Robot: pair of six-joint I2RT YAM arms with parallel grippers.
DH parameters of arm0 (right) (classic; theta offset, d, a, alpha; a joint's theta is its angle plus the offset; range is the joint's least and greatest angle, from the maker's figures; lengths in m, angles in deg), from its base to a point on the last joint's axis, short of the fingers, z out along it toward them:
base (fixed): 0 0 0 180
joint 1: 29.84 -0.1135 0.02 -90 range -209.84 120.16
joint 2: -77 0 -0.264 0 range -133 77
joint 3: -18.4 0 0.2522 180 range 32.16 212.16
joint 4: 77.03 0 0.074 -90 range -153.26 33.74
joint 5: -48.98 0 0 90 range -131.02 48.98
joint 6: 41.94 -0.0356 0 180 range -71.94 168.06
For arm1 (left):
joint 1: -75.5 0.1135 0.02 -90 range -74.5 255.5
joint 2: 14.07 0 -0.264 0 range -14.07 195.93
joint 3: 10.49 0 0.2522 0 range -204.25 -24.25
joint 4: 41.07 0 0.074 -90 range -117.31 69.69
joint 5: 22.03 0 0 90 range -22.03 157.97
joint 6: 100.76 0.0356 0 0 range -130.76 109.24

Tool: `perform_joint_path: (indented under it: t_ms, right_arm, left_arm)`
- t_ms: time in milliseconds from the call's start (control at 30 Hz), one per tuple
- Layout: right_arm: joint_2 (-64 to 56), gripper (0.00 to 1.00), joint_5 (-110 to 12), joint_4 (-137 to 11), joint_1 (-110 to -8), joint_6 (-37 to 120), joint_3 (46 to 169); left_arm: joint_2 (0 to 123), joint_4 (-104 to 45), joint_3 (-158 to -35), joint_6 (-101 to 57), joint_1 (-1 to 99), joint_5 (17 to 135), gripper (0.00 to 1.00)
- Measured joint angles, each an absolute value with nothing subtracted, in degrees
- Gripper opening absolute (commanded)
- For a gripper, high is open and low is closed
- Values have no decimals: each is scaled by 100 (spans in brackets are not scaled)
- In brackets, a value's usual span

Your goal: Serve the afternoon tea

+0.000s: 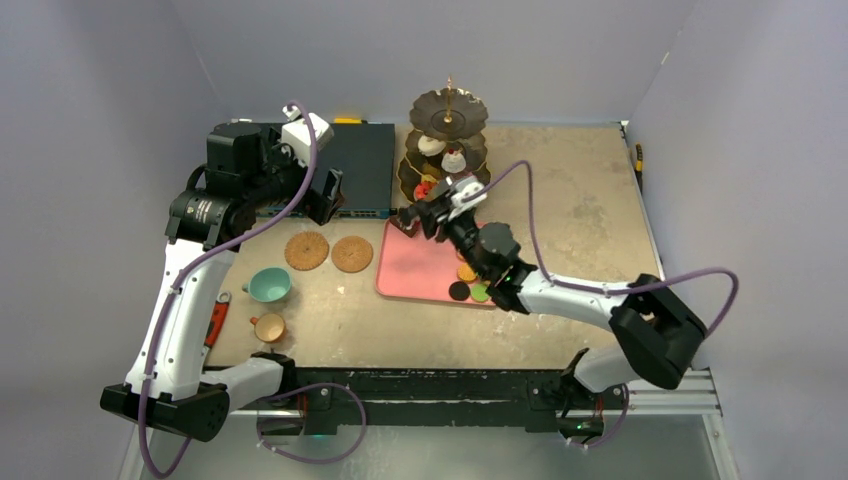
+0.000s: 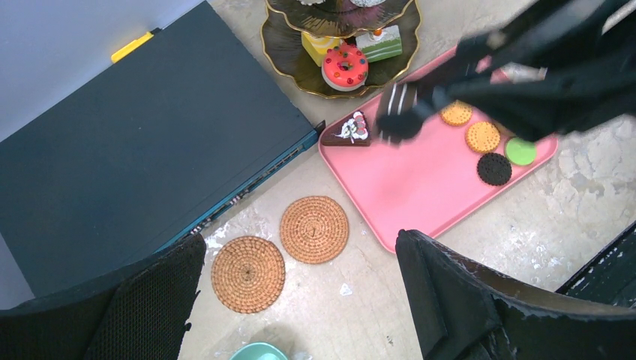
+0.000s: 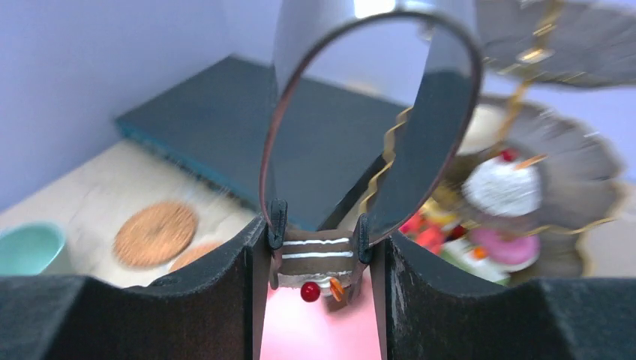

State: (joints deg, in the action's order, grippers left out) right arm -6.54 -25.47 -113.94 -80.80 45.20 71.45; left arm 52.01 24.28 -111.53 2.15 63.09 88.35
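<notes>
My right gripper (image 1: 437, 212) (image 3: 319, 244) is shut on the black tongs (image 3: 442, 112). The tong tips pinch a brown cake with white stripes (image 3: 319, 251) over the far left corner of the pink tray (image 1: 425, 268). In the left wrist view, a chocolate slice with cream (image 2: 351, 129) lies at that corner beside the tong tips. The three-tier stand (image 1: 447, 140) holds several cakes. Macarons (image 1: 470, 288) lie on the tray. My left gripper (image 1: 325, 195) (image 2: 300, 244) is open and empty above two woven coasters (image 1: 307, 250) (image 1: 352, 253). A teal cup (image 1: 268, 285) and a tan cup (image 1: 269, 327) stand at front left.
A dark flat box (image 1: 355, 165) lies at the back, left of the stand. A red-handled tool (image 1: 217, 320) lies by the left arm. Walls close in the table on three sides.
</notes>
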Motion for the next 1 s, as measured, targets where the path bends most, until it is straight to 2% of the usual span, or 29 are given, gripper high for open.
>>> perform_joint_path:
  t_ms: [267, 567, 1000]
  right_arm:
    - [-187, 44, -2541, -11171, -6836, 4662, 7462]
    - [-191, 43, -2490, -11086, -5701, 4831, 7691]
    - [-1380, 45, -2602, -11632, -5288, 5146, 8439]
  left_arm:
    - [5201, 2428, -11158, 215, 6309, 8835, 99]
    - [5201, 2431, -11158, 215, 6309, 8837, 99]
    - [5201, 2466, -11221, 212, 6309, 8863, 99]
